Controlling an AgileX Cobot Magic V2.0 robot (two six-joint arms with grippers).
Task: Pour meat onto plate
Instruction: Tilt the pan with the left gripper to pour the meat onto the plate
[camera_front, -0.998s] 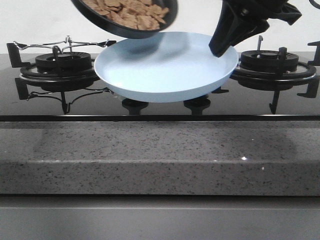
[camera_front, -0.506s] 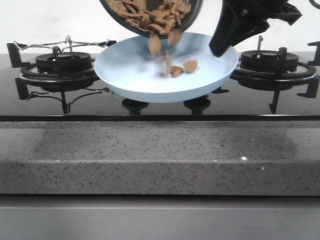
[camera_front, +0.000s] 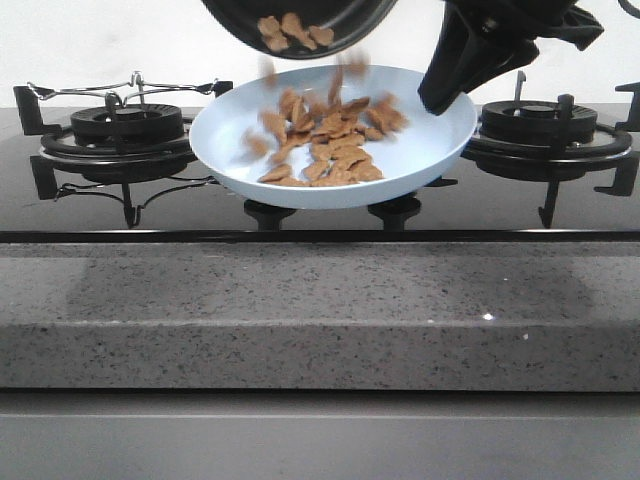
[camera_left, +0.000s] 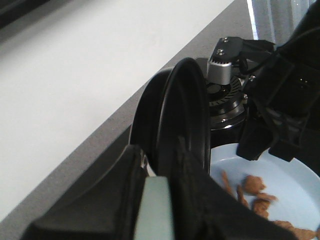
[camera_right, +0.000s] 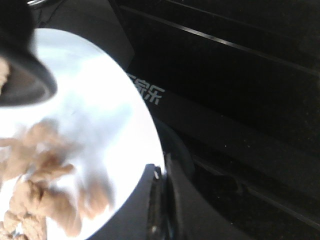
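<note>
Meat (camera_front: 325, 145), flat ragged brown bits, tumbles from my left claw's (camera_left: 162, 172) clamped black pan (camera_front: 300, 20) onto the smooth round plate (camera_front: 440, 140) pinched by my right claw (camera_right: 161, 175).

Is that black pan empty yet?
Not quite. The tipped pan still holds a few bits of meat; most lies on the plate.

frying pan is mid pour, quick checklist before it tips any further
1. Plate under the black frying pan: ok.
2. Meat landing inside the plate's rim: ok, none seen on the stove.
3. Pan emptied: not ok, a few pieces remain in it.
4. Right gripper clamped on the plate's rim: ok.
5. Left gripper gripping the pan: ok.
6. Plate level: cannot tell.
</note>
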